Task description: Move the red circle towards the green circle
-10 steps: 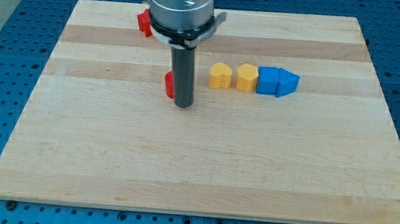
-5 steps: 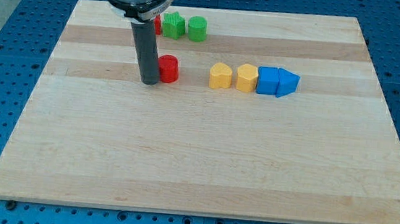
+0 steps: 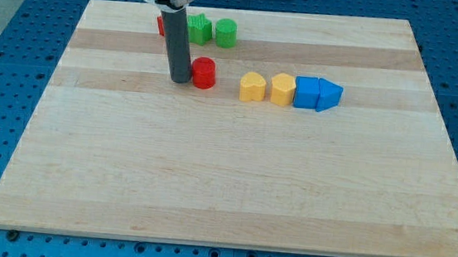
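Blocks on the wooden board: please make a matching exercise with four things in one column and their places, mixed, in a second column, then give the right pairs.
Things:
1. red circle
2. green circle
3. my tip
4. blue blocks

Places:
A. view's right end of the row
B. just left of the red circle
C. near the board's top edge
D. left of the yellow blocks

Pairs: 1-D, 2-C, 3-B, 4-A

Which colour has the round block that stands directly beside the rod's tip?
Red. The red circle sits just right of my tip in the camera view.
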